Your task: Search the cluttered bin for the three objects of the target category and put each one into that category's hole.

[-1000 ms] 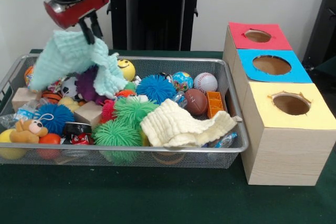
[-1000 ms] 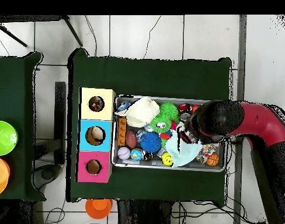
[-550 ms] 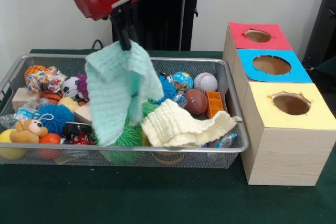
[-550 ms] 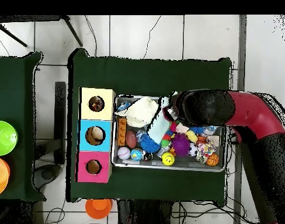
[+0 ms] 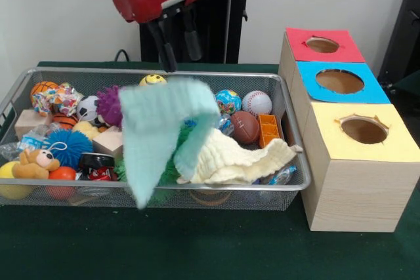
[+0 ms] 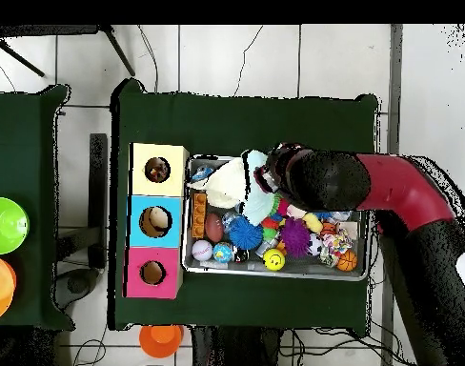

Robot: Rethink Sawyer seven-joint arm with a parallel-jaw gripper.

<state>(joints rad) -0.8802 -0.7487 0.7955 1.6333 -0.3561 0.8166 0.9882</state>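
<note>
My gripper (image 5: 183,61) hangs open above the middle of the wire bin (image 5: 216,188). Just below it a mint green cloth (image 5: 161,132) is loose in the air, spread over the bin's front middle and touching neither finger. A cream cloth (image 5: 230,159) lies bunched at the bin's front right. Beside the bin on the right stand three wooden boxes with holed tops: red (image 5: 348,50), blue (image 5: 377,93) and yellow (image 5: 394,145). In the overhead view the arm's end (image 6: 313,179) covers the bin's upper middle, with the mint cloth (image 6: 258,205) next to the cream cloth (image 6: 227,183).
The bin holds several toys: a baseball (image 5: 256,102), a brown football (image 5: 244,126), an orange block (image 5: 268,129), a smiley ball (image 5: 152,79), a purple spiky ball (image 5: 110,104), a blue spiky ball (image 5: 68,145), a teddy (image 5: 33,163). A green bowl (image 6: 6,225) sits on a side table.
The gripper carried the mint cloth from the bin's left end toward the middle, then opened. The cloth has left the fingers and is dropping, uncovering the smiley ball and purple spiky ball.
</note>
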